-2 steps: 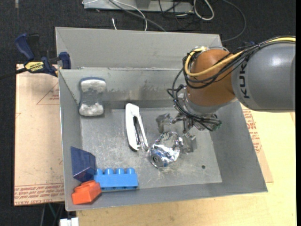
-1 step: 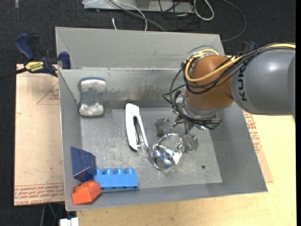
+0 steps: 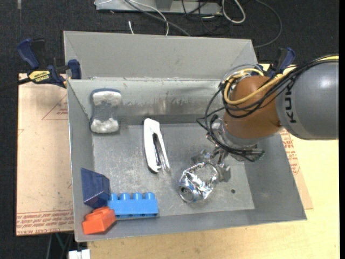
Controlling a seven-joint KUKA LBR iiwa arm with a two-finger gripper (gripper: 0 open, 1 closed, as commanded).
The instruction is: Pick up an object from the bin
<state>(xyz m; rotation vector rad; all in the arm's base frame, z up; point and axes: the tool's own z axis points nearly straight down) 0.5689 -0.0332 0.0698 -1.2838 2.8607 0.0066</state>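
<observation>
Overhead, the bin (image 3: 161, 53) was grey sheet metal; its floor was scuffed and scratched, with duller patches along the foot of the back wall. Behind the bin lay a dark floor (image 3: 48, 9) with loose cables (image 3: 233, 7) trailing across it. The arm entered from the right, its wrist under an orange cover (image 3: 249, 109) looped with yellow and black wiring. The gripper (image 3: 218, 163) was low in the right half of the bin, at the upper right end of a crumpled foil lump (image 3: 195, 185). Whether the claw was spread, pressed together or pinching the foil could not be told, as the wrist and the shiny creases hid it. The foil lump sat on the bin floor, right of centre and toward the near wall. Its long axis ran diagonally, from lower left up to the gripper at upper right, with the bulkier rounded end at lower left. A white clip-like piece (image 3: 153, 144) lay near the centre, well apart from the foil, its long axis running roughly from far to near. A grey lump (image 3: 105, 111) rested against the back wall in the far left corner. In the near left corner a dark blue wedge (image 3: 94, 186), a blue studded brick (image 3: 133, 204) and an orange block (image 3: 98, 220) lay bunched together, the brick touching the orange block.
</observation>
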